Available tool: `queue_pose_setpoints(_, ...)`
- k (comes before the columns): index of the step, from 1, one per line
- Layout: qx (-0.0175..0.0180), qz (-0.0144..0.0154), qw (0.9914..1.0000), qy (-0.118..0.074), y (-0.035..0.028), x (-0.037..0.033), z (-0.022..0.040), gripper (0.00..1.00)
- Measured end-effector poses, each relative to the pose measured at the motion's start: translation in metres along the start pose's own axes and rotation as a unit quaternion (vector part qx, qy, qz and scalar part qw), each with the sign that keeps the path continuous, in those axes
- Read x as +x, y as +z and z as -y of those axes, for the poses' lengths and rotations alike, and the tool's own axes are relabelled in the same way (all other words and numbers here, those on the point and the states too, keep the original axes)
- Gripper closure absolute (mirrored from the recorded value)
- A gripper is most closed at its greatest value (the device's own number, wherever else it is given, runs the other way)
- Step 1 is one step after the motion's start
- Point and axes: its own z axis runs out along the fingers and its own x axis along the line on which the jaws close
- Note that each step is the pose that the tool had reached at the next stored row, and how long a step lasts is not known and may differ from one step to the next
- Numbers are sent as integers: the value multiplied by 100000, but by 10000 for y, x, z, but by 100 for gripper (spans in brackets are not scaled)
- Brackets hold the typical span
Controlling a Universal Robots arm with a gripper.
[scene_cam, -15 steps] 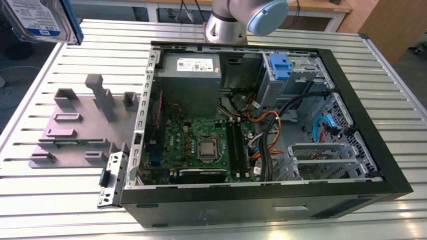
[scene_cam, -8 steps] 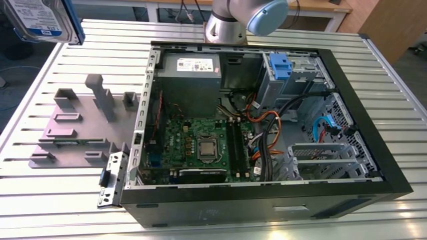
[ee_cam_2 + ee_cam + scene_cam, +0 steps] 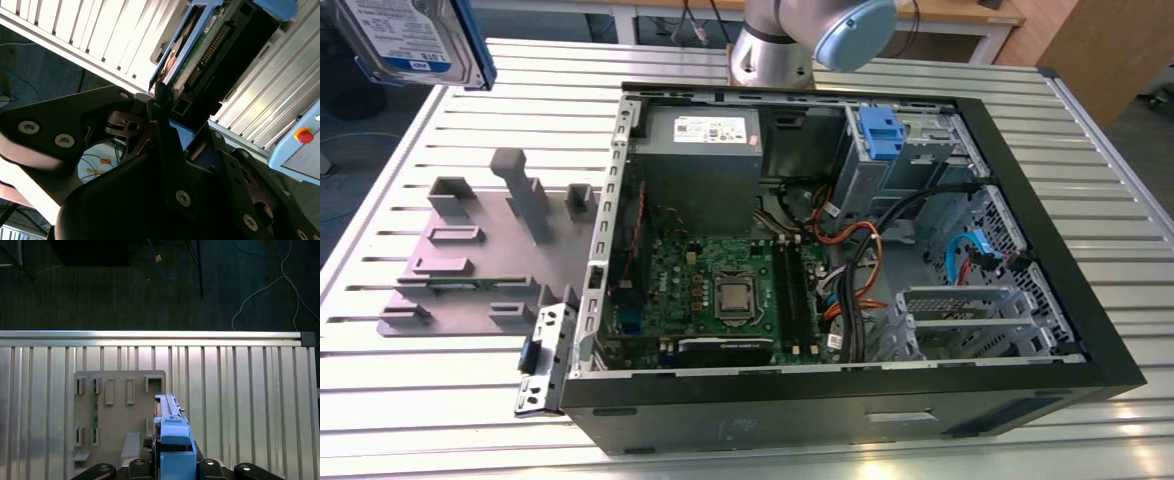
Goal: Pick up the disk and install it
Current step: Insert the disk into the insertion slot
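The table (image 3: 427, 400) is made of long pale metal slats with grooves between them, and light shines on the slats. In the exterior view an open black computer case (image 3: 854, 405) lies on its side in the middle of the table, with a green board (image 3: 720, 285) and a grey power-supply box (image 3: 700, 150) inside. At 9 o'clock from the case a grey plastic stand (image 3: 480, 250) with upright posts lies flat on the slats, just beside the case wall. At 12 o'clock the base of the arm (image 3: 781, 45) stands behind the case.

The disk (image 3: 414, 40) is held up in the air at about 10 o'clock from the case, clear of the table and well apart from the case. In the second wrist view the black fingers (image 3: 161, 102) of the gripper (image 3: 172, 117) are closed on the disk, 1 on each side, and its blue rail and green circuit side show.

In the first wrist view the stand lies on the slats below the disk. Beyond the table's edge rail there is a dark floor (image 3: 100, 290) with blue cables (image 3: 170, 262) and a white cable (image 3: 270, 290). Wooden furniture (image 3: 1094, 50) stands at 1 o'clock from the case.
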Motion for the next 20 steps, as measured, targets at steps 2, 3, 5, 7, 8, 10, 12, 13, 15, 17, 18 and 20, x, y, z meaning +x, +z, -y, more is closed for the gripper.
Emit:
queue_pose_setpoints(2, 2, -1, 100000, -3, -1, 0, 16, 63)
queue_pose_setpoints(3, 2, 0, 100000, -2, -1, 0, 24, 63)
queue_pose_setpoints(5, -3, -3, 100000, 0, -2, -1, 41, 63)
queue_pose_setpoints(7, 3, 3, 100000, 0, -2, -1, 58, 63)
queue_pose_setpoints(8, 2, -1, 100000, 0, -3, -2, 68, 63)
queue_pose_setpoints(10, -4, -2, 100000, 1, -5, -2, 86, 63)
queue_pose_setpoints(12, 0, 0, 100000, -2, -5, -3, 105, 63)
queue_pose_setpoints(13, -2, -1, 100000, 0, -6, -3, 115, 63)
queue_pose_setpoints(15, 0, -1, 100000, -1, -7, -4, 133, 63)
queue_pose_setpoints(17, 0, 0, 100000, -2, -8, -4, 151, 63)
queue_pose_setpoints(18, 2, 0, 100000, 0, -8, -4, 161, 63)
queue_pose_setpoints(20, 0, 0, 100000, -2, -9, -5, 178, 63)
